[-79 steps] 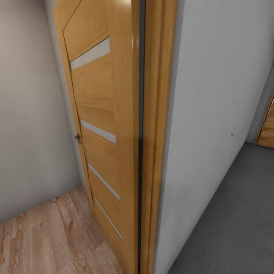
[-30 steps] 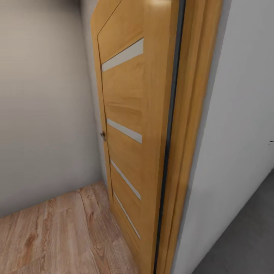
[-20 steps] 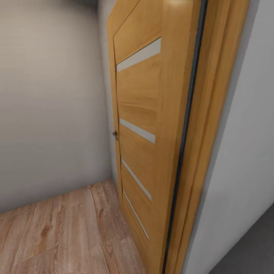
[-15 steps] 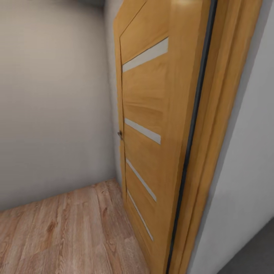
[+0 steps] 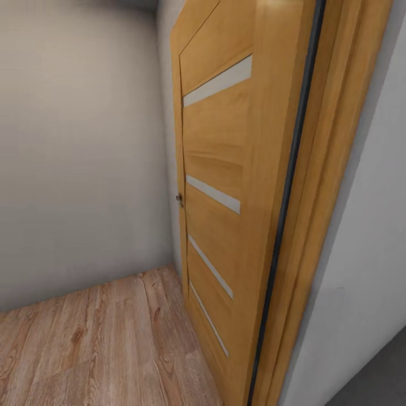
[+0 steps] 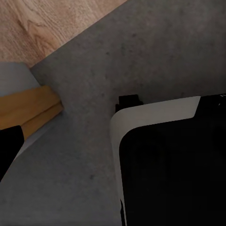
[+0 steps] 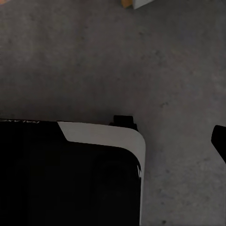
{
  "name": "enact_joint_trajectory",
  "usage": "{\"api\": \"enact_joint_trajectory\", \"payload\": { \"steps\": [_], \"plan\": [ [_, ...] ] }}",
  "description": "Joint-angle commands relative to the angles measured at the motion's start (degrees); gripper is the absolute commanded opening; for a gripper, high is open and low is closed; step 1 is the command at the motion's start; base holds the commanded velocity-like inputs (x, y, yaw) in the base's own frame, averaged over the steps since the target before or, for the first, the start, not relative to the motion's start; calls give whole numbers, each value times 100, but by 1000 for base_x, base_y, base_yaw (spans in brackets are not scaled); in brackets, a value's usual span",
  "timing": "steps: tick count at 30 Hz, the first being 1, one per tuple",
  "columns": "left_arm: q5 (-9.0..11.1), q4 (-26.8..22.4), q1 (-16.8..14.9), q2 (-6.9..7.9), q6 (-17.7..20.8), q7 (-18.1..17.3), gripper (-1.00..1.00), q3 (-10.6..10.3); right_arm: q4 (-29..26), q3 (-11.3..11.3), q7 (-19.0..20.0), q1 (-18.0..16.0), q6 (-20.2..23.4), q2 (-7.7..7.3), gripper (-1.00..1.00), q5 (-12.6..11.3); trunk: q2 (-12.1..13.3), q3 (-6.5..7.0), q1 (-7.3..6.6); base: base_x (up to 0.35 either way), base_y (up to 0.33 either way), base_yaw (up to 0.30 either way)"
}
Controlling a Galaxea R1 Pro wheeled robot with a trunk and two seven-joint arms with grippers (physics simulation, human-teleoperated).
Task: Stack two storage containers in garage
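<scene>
At the doorway between two rooms, the head view faces an open wooden door [image 5: 217,186] with pale inset strips and a small knob [image 5: 179,198] on its far edge. The door swings into the room with the plank floor [image 5: 96,344] and stands at an angle to a pale wall [image 5: 79,146]. The door frame [image 5: 307,225] runs down the view's right half, with a white wall end [image 5: 366,254] beside it and a sliver of concrete floor [image 5: 383,378] at the lower right corner. Judged from this, the base straddles or stands just short of the threshold, turned toward the door side of the opening.

Both wrist views look down on concrete. The left wrist view shows concrete floor [image 6: 141,61], a corner of plank flooring [image 6: 52,23], the foot of the frame [image 6: 28,108] and the robot's black-and-white base [image 6: 169,160]. The right wrist view shows concrete [image 7: 117,56] and the base [image 7: 70,174]. The arms therefore appear to hang low beside the base, a compact posture suited to driving through a narrow opening.

Finger state cannot be told for either gripper; a dark shape at each wrist view's edge may be a fingertip, but nothing is seen held. The containers are not visible here, so their location cannot be stated. The robot is in transit.
</scene>
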Motion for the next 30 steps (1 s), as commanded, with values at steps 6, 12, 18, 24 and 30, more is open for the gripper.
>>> {"api": "enact_joint_trajectory", "payload": {
  "steps": [6, 12, 18, 24, 30],
  "plan": [
    [-61, -5, -2, 1, 5, -12, 100, -4, 4, 0, 16, -3, -19, -2, 100, 4, -4, -7, 0, 0, 0, 180],
    [-60, -5, -2, 1, 5, -12, 100, -4, 4, 0, 15, -3, -19, -4, 100, 6, -4, -7, 0, 0, 0, 264],
    [-63, -5, -2, 1, 5, -12, 100, -4, 4, 0, 15, -3, -19, -4, 100, 7, -4, -7, 0, 0, 0, 210],
    [-61, -5, -2, 1, 5, -12, 100, -4, 4, 0, 15, -3, -19, -5, 100, 5, -4, -7, 0, 0, 0, 43],
    [-61, -5, -2, 1, 5, -12, 100, -9, 4, 0, 15, -3, -19, -5, 100, 6, -4, -7, 0, -118, 0, 9]
  ]
}}
